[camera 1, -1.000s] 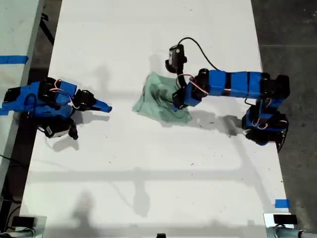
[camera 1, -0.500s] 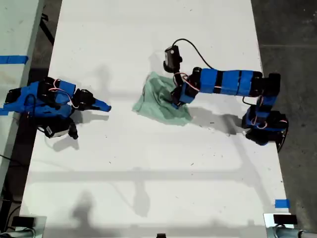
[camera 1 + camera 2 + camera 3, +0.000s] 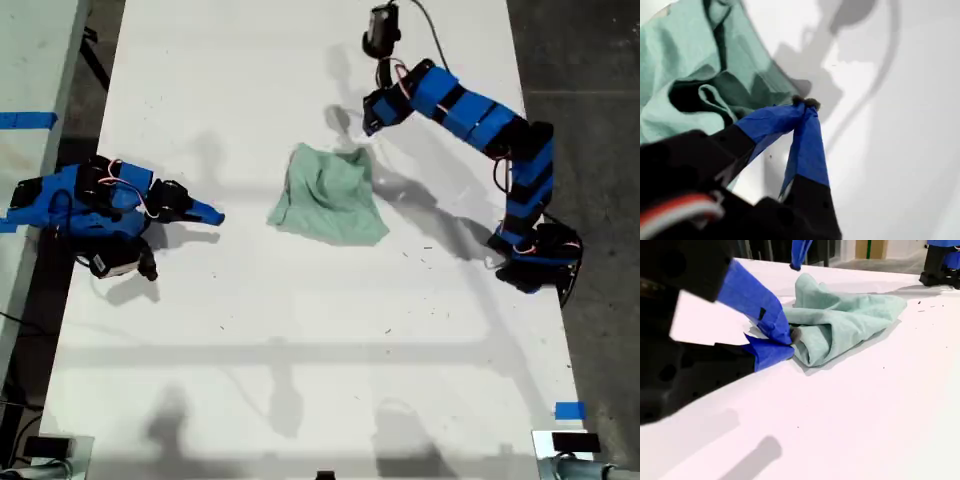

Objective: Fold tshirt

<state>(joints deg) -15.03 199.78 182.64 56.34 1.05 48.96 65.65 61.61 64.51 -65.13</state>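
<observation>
Both claws closed and empty: my first claw [image 3: 372, 118] above the white table [image 3: 300, 340], tshirt [image 3: 330, 195] crumpled nearby

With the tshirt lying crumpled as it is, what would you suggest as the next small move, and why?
Probably open my first claw and lower it onto the nearest edge of the tshirt. That claw hangs shut and empty beside the cloth, which lies bunched and unfolded on the table.

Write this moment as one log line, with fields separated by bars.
tshirt: crumpled, on table | first hand: shut, raised, empty | second hand: shut, beside tshirt
</observation>
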